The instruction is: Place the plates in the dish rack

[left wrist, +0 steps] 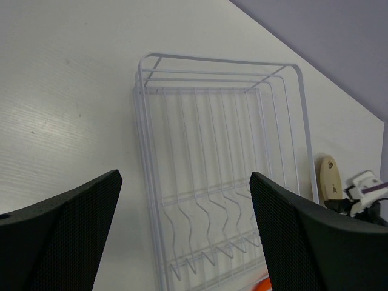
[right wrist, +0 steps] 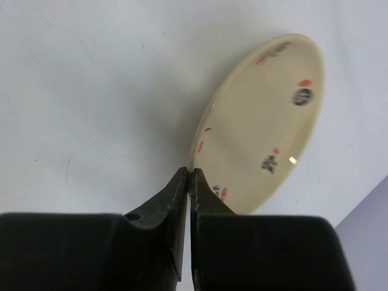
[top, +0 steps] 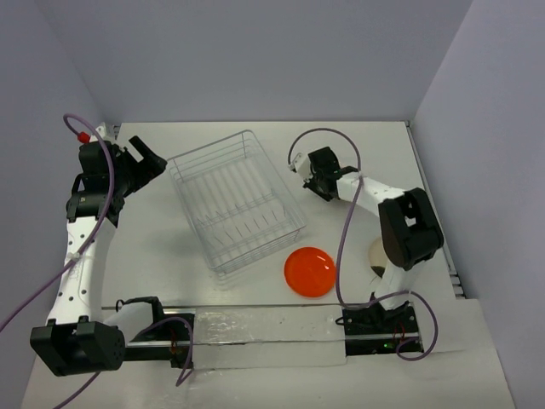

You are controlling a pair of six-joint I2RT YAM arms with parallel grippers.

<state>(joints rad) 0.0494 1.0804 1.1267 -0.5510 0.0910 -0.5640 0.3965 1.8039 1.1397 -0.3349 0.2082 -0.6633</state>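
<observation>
The white table (top: pixel 153 256) carries the wire dish rack (top: pixel 234 200), which sits at an angle in the middle. The left gripper (top: pixel 149 158) hangs left of the rack with its fingers spread wide and nothing between them. The right gripper (right wrist: pixel 189 182) is on the rack's right side, pinched tight on the rim of a cream plate (right wrist: pixel 260 127) that it holds on edge above bare table. An orange plate (top: pixel 309 271) lies flat near the rack's near corner. Another cream plate (top: pixel 375 252) is mostly hidden behind the right arm.
</observation>
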